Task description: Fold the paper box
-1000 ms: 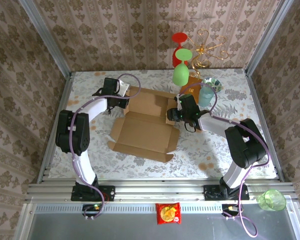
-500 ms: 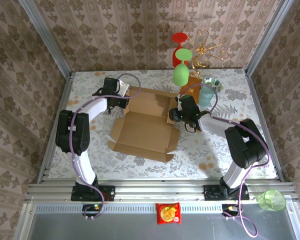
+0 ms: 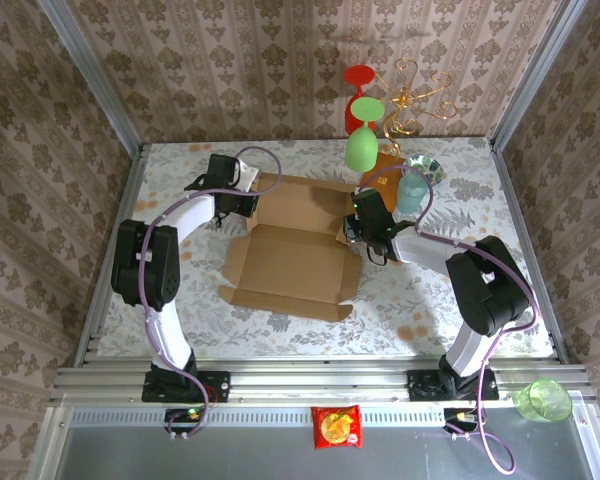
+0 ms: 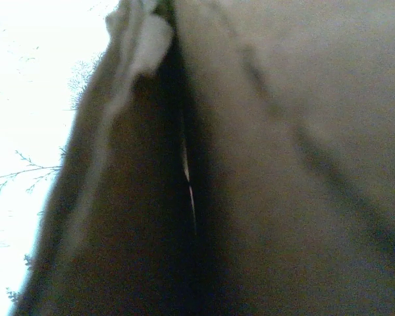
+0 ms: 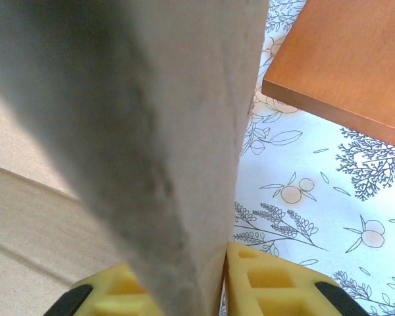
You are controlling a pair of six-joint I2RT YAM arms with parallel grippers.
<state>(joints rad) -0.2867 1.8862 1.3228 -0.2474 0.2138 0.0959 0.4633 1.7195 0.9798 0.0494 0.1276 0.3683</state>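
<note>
Tan cardboard, the paper box lies open near the table's far edge, left gripper clenched on its far-left corner, right gripper at its right edge. Left wrist: blurred cardboard, fingers hidden. Right wrist: yellow pads pinch an upright flap; orange-brown wooden board cropped.

1 box at center. 1 gold stand at 12. 2 goblets: red goblet, green goblet. 2 cups: teal cup at 1, green cup at 4. 1 orange-brown wooden board. 1 snack bag at 6.
</note>
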